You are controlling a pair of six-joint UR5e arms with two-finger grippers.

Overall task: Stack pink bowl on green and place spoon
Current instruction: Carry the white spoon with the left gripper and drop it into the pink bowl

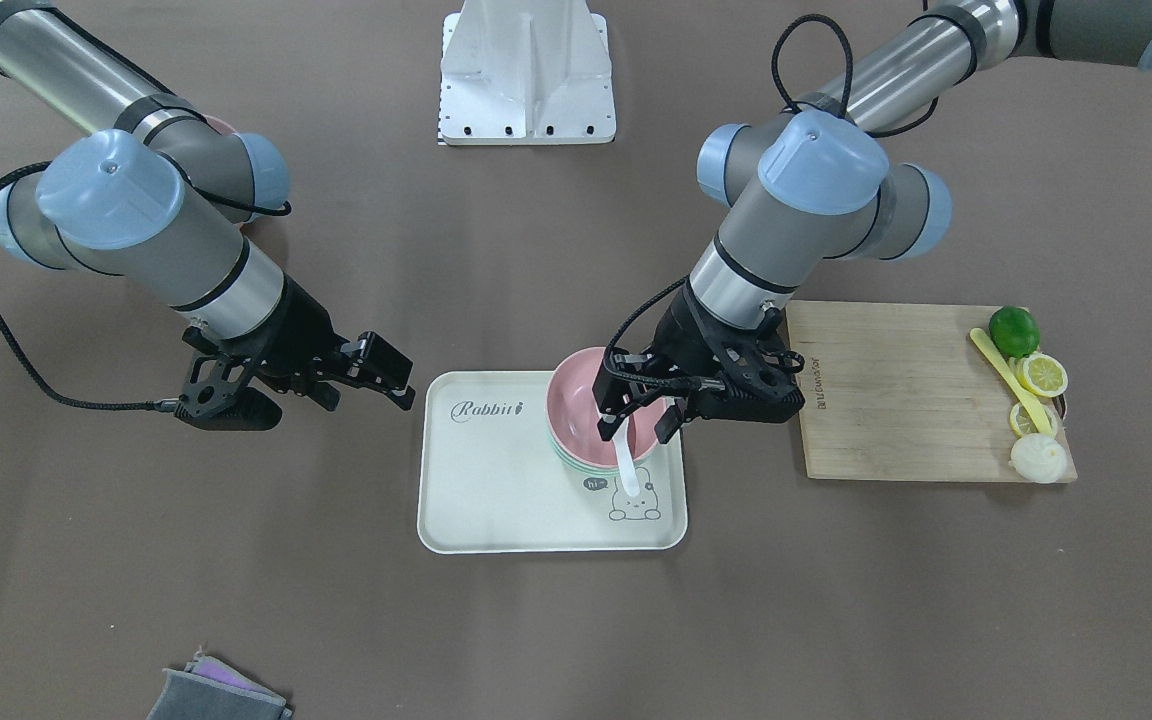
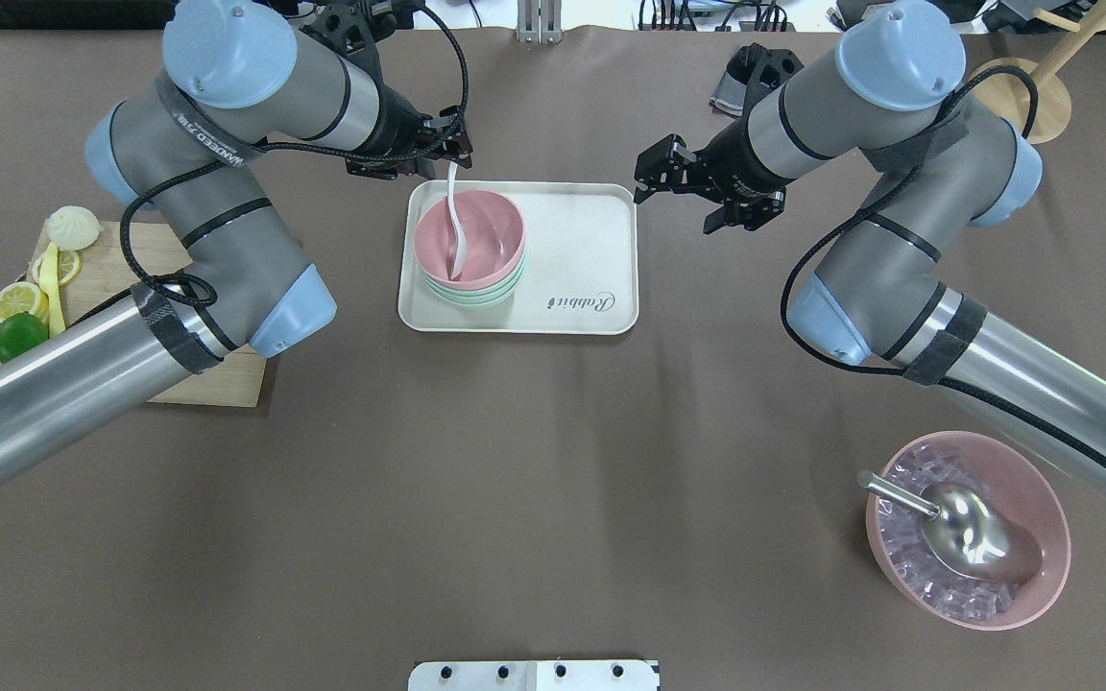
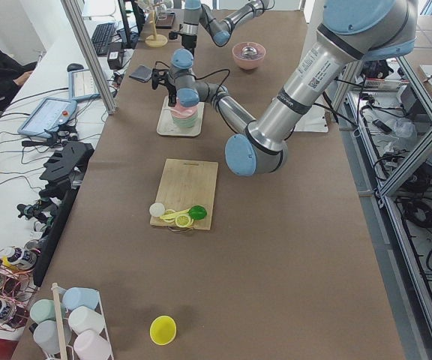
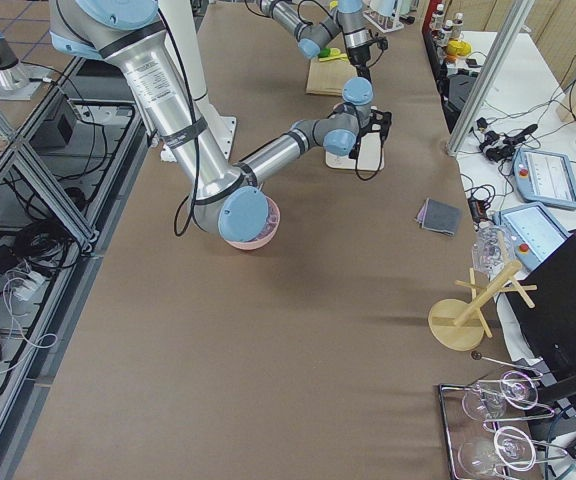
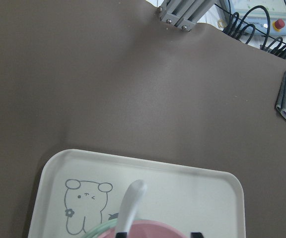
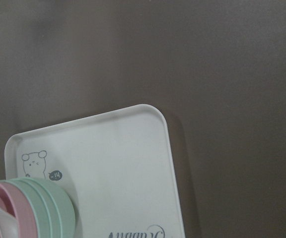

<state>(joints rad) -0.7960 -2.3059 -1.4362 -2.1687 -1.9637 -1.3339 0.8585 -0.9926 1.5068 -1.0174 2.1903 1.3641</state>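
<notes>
- Wooden cutting board (image 2: pixel 217 382) at far left, well apart from the tray: no part of the task; disregard
- Left gripper (image 1: pixel 638 418): jaws spread, poised over the far rim of the bowl stack, pinching nothing
- Spoon (image 2: pixel 456 226): white, smooth, apparently glossy plastic; scoop end down inside the pink bowl, handle leaning over the rim on the side away from the robot
- Spoon long axis: roughly front to back, passing between the spread jaws and close against one finger; contact with that finger impossible to tell
- Judged next move: straight lift of the left gripper, no sideways travel, to avoid dragging the handle out
- Pink bowl (image 2: pixel 491 230): shallow, round, matte; nested on the green bowls (image 2: pixel 476 296), rims aligned; stack on the left half of the cream tray (image 2: pixel 572 240)
- Right gripper (image 2: pixel 680 192): jaws spread, empty, just beyond the tray's right edge; farther from the spoon than the left
- Stacking and spoon placement judged complete apart from the left gripper's withdrawal
</notes>
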